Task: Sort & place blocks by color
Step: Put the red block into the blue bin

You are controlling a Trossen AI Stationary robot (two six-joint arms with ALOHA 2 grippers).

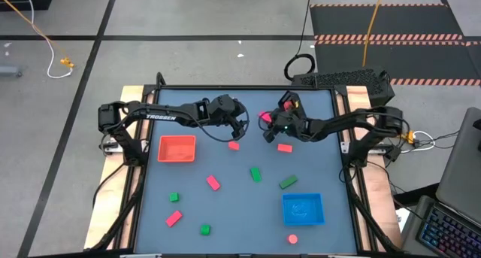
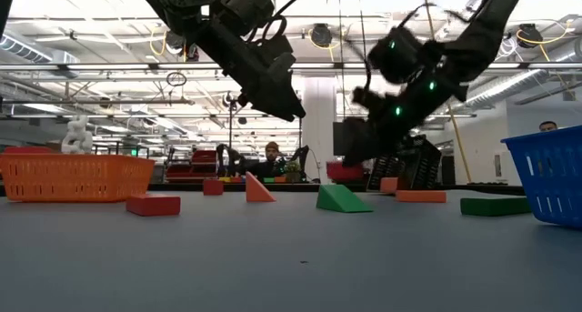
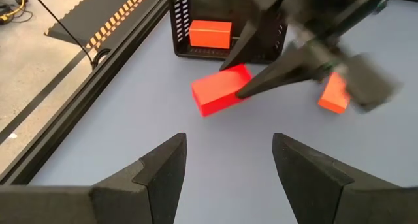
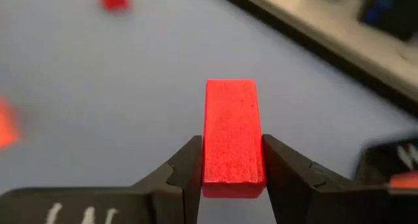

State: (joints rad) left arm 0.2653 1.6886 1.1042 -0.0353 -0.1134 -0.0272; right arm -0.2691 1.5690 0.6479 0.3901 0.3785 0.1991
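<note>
Right claw (image 4: 232,175) fingers flank the red block (image 4: 232,129), touching both sides.

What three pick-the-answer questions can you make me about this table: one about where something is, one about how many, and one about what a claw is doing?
1. Where is the flat square blue tray?
A) on the left arm's side
B) on the right arm's side
C) hanging off the edge

2. How many small green blocks lie on the table, seen from above?
A) four
B) one
C) nine

3. What is the right gripper doing?
A) hanging open over nothing
B) resting in the blue tray
C) shut on a red rectangular bar block

Answers: B, the high view shows it on the right arm's side; A, four green pieces show from above; C, its fingers press both sides of the bar.
</note>
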